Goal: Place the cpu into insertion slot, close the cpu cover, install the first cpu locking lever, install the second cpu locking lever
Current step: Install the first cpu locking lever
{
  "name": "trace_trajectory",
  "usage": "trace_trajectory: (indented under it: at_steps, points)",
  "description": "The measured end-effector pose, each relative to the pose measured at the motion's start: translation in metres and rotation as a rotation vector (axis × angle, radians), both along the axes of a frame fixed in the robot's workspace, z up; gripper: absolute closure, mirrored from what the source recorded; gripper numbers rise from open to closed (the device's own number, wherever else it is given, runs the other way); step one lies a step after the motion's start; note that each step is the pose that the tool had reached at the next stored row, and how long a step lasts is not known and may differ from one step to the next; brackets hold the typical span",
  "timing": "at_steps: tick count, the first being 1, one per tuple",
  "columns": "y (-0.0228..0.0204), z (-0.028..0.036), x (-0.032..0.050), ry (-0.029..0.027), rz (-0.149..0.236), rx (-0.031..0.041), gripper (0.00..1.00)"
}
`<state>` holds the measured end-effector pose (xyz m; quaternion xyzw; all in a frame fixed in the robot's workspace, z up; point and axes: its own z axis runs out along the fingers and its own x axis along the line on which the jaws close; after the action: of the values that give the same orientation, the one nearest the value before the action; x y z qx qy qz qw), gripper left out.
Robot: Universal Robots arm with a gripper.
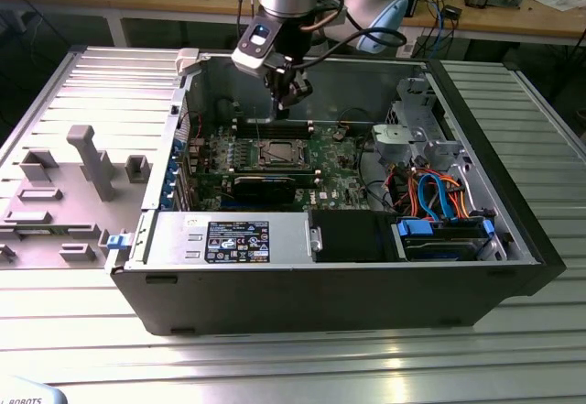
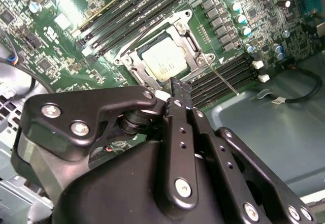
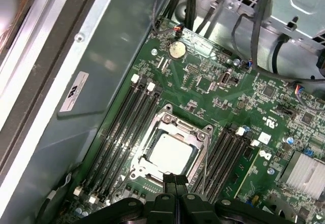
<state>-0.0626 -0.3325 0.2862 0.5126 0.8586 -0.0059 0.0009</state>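
Quick update from us. The cpu sits flat in the insertion slot on the green motherboard, and its silver top is easy to see in both wrist views. The cpu cover is down around it, so the chip shows through the frame's window. It looks the same in the second wrist view, with the cpu framed by the cpu cover.

The gripper hangs just off one edge of the socket. Its fingers are pressed together with nothing between them. We can't tell from the wrist views whether the tips touch the board. In the exterior view the gripper looks to be hovering above it, inside the open computer case, which lies on the slatted metal tabletop.

A thin wire lever sticks out along one side of the socket, next to the black memory slots (we honestly can't say if it's latched). More memory slots run along the opposite side, and there's a coin battery further up the board.
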Motion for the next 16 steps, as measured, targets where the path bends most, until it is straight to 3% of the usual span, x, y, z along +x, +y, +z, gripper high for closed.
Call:
trace_trajectory:
  at_steps: [10,16]
  points:
    - [0.0000,0.0000,0.0000,-0.0002,0.155,0.0000,0.89]
    - [0.0000,0.0000,0.0000,-0.0033,0.192,-0.0002,0.89]
